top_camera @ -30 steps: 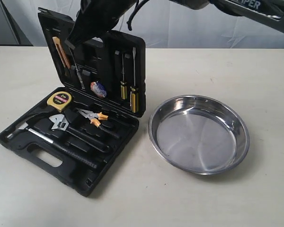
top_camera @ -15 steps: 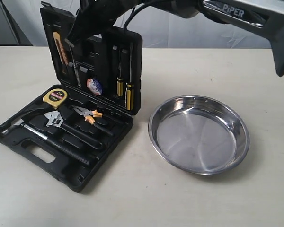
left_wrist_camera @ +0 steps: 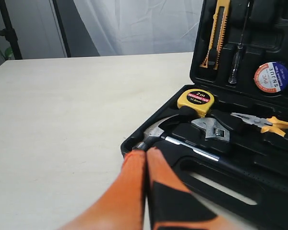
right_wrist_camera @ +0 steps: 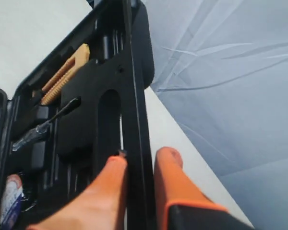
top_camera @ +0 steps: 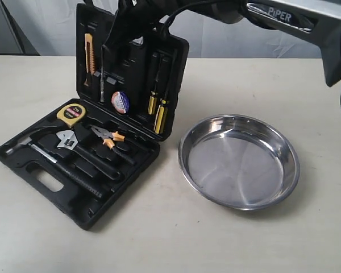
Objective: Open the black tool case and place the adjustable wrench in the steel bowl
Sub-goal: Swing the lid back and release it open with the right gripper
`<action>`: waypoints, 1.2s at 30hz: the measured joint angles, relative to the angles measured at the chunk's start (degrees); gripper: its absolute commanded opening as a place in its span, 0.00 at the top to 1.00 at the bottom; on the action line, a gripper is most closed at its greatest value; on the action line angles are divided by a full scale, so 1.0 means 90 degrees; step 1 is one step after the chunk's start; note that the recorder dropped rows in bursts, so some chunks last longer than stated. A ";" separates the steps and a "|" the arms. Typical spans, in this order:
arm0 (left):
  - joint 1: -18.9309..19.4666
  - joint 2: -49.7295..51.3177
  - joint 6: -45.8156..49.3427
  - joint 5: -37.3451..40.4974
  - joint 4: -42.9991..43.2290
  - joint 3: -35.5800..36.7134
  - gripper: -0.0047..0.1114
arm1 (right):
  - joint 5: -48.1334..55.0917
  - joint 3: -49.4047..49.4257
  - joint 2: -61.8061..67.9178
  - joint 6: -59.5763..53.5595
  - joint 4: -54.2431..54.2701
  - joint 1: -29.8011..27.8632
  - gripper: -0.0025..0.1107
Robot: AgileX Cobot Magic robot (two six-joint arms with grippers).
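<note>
The adjustable wrench (top_camera: 68,142) lies in the lower tray of the black tool case (top_camera: 79,205), which stands open on the bench (top_camera: 159,239) with its lid upright. The wrench sits between the hammer (top_camera: 74,176) and the orange-handled pliers (top_camera: 109,138), just below the yellow tape measure (top_camera: 71,114). The steel bowl (top_camera: 238,168) sits empty just beside the case.

The wrench looks small, rigid and dense for its size, with smooth metal that could slip. Its moulded recess probably grips it snugly. The best hold is likely across the neck just behind the silver head, where there seems to be room for fingers.

The right claw (right_wrist_camera: 143,158) straddles the lid's top rim, one pad on each face, apparently clamped on it. The left claw (left_wrist_camera: 145,155) has its fingers pressed together on nothing, near the tray's corner; whether it touches the case is unclear.

The wrench's black handle blends into the black tray, so its end is hard to trace. A latch is visible at the top left of the lid's rim, and the left arm is out of the exterior view.
</note>
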 measured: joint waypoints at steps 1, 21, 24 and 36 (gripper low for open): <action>0.0000 0.0000 0.0000 0.0000 0.0000 0.0000 0.96 | 0.0000 0.0000 0.0026 0.0000 -0.0041 -0.0028 0.99; 0.0000 0.0000 0.0000 0.0000 0.0000 0.0000 0.96 | 0.0050 0.0109 0.0321 0.0038 -0.0348 -0.0374 0.57; 0.0000 0.0000 0.0000 0.0000 0.0000 0.0000 0.96 | 0.0099 0.0109 0.0336 0.0191 -0.0480 -0.0374 0.54; 0.0000 0.0000 0.0000 0.0000 0.0000 0.0000 0.96 | 0.0588 0.0113 0.0045 0.1344 -0.0973 -0.0352 0.72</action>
